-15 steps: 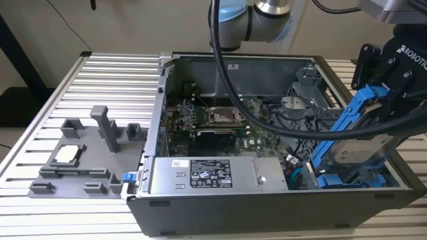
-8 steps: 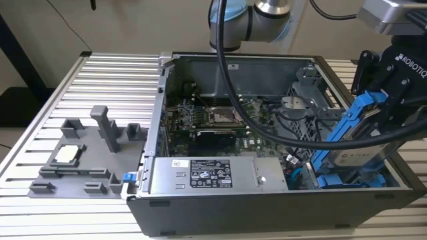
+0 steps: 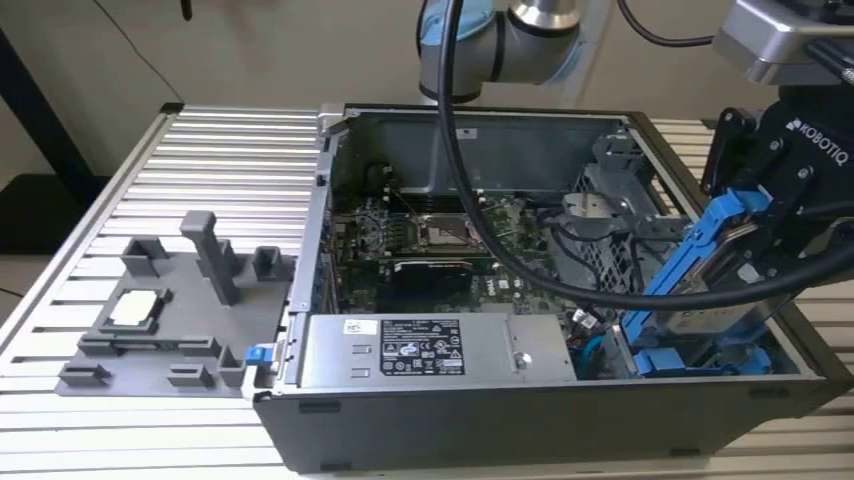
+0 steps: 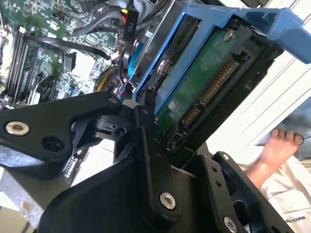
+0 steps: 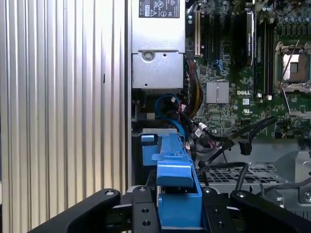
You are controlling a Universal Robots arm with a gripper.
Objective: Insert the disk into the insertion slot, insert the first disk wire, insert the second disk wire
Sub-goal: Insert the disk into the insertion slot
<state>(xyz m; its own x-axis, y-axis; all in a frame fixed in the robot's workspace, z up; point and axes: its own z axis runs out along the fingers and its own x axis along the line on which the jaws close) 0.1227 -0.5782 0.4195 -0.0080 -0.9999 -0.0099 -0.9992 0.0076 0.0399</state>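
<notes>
My gripper point(image 3: 742, 252) is shut on the disk point(image 3: 703, 268), a drive in a bright blue carrier. The disk hangs tilted over the exterior view's right end of the open computer case point(image 3: 441, 405), its lower end dipping inside. In the second wrist view the disk point(image 4: 201, 80) shows its green circuit board and connector between the black fingers point(image 4: 150, 160). The first wrist view looks along the blue carrier point(image 5: 174, 179) held by my gripper point(image 5: 177, 209). The insertion slot point(image 3: 607, 235), a bay with blue parts, lies just under the disk. Loose cables point(image 5: 214, 138) lie near it; I cannot tell which are the disk wires.
A silver power-supply box point(image 3: 407, 350) fills the case's front, with the motherboard point(image 3: 427, 235) behind it. A grey fixture plate point(image 3: 174, 320) lies on the ribbed table at the exterior view's left. The arm's black hose point(image 3: 461, 150) crosses the case. A person's hand point(image 4: 277, 145) shows outside it.
</notes>
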